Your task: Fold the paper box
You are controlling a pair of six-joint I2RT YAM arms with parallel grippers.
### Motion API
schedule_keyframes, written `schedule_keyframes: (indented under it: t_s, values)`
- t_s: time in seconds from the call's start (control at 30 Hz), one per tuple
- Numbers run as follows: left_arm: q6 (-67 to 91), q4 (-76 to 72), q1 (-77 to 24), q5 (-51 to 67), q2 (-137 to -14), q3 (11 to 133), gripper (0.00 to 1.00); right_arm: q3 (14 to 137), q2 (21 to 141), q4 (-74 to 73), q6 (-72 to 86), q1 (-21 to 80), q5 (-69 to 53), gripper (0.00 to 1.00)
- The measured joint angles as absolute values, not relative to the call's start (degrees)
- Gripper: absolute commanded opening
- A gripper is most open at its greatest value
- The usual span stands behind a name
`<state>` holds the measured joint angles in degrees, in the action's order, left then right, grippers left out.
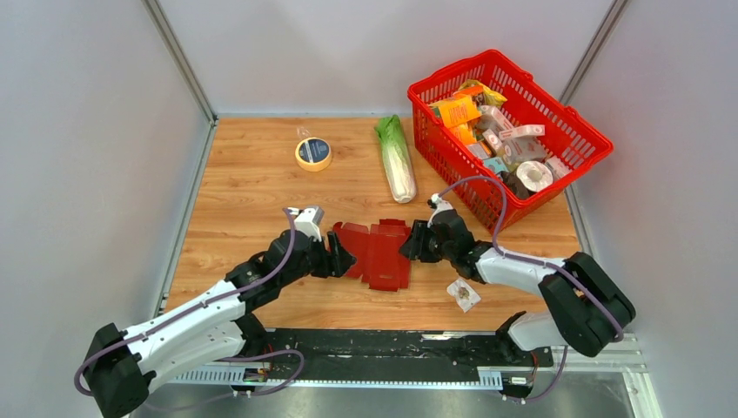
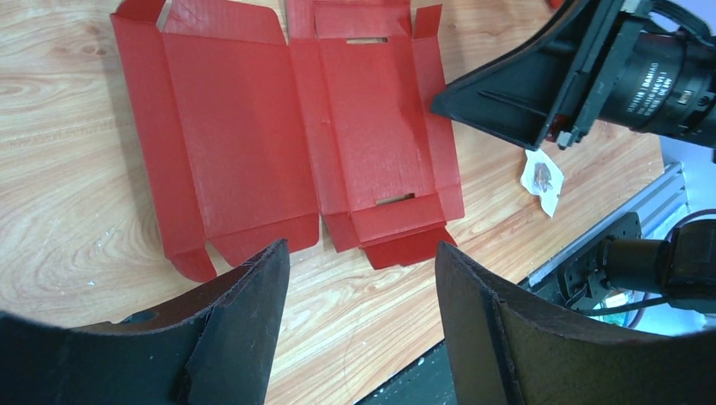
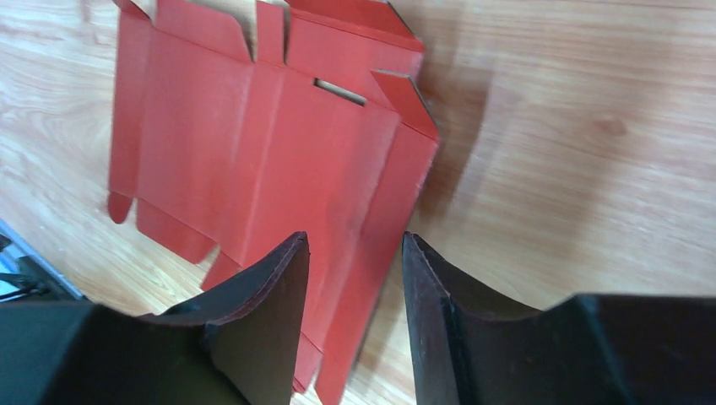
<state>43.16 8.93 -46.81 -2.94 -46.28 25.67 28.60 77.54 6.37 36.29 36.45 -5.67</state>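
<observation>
The paper box is a dark-red flat sheet with flaps, lying unfolded on the wooden table between my two grippers. My left gripper sits at its left edge. In the left wrist view that gripper is wide open over bare wood, just short of the sheet. My right gripper is at the sheet's right edge. In the right wrist view its jaws stand partly open and straddle the long side flap of the sheet, which lifts slightly off the table there.
A red mesh basket full of packets stands at the back right. A napa cabbage and a roll of tape lie behind the sheet. A small wrapper lies near the right arm. A black rail runs along the near edge.
</observation>
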Motion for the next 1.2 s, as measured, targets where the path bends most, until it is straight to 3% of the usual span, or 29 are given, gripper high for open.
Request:
schedule_keyframes:
  t_s: [0.17, 0.47, 0.53, 0.6, 0.63, 1.0, 1.2]
  values:
    - [43.11, 8.95, -46.85, -3.09, -44.34, 25.67, 0.72, 28.6, 82.08, 13.1, 39.55, 36.29, -8.03, 0.32]
    - [40.21, 14.98, -46.87, -3.84, -41.15, 28.95, 0.73, 30.72, 86.61, 15.79, 42.22, 36.29, -8.51, 0.24]
    - [39.29, 16.53, -46.87, -3.97, -40.75, 30.7, 0.75, 31.62, 87.88, 16.34, 42.33, 36.29, -8.6, 0.19]
    - [38.48, 17.41, -46.87, -3.9, -40.25, 32.18, 0.83, 32.21, 89.12, 16.86, 42.5, 36.27, -8.93, 0.11]
    - [38.02, 17.69, -46.87, -3.75, -40.01, 32.67, 0.85, 32.47, 89.8, 17.1, 42.61, 36.23, -9.21, 0.0]
    - [29.23, 27.44, -45.06, -3.33, -41.76, 45.89, 0.85, 41.87, 91.68, 11.53, 37.54, 36.18, -15.59, 0.0]
    - [24.38, 31.73, -26.15, 4.64, -46.72, 52.29, 0.8, 57.58, 94.65, 4.62, 30.52, 36.18, -26.33, 0.0]
